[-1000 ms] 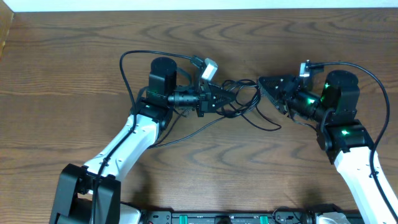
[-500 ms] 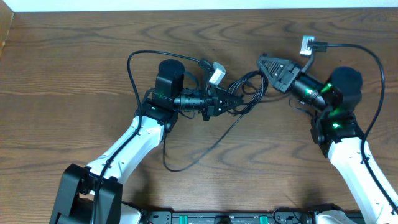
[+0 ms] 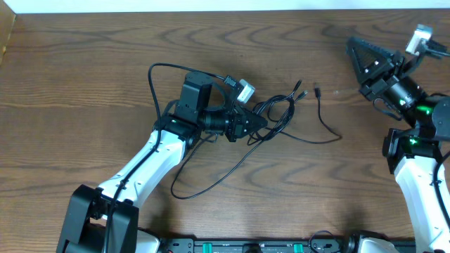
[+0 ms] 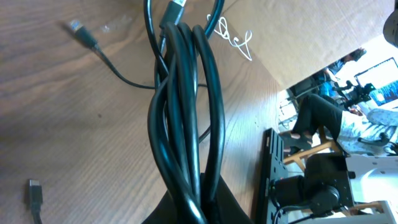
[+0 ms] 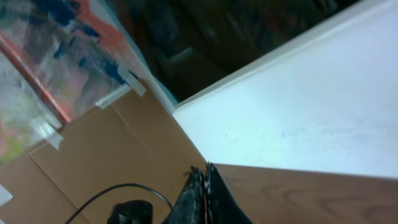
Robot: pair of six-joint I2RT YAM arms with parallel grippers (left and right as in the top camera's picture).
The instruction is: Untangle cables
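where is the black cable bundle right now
In the overhead view, the thin black cable bundle sits mid-table, clamped in the left tool, with a loose black strand trailing to its right.

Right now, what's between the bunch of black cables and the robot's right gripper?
In the overhead view, one loose black cable lies there, its plug end free, and past it only bare wooden table up to the right gripper.

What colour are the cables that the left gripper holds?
Black. The cables show best in the left wrist view.
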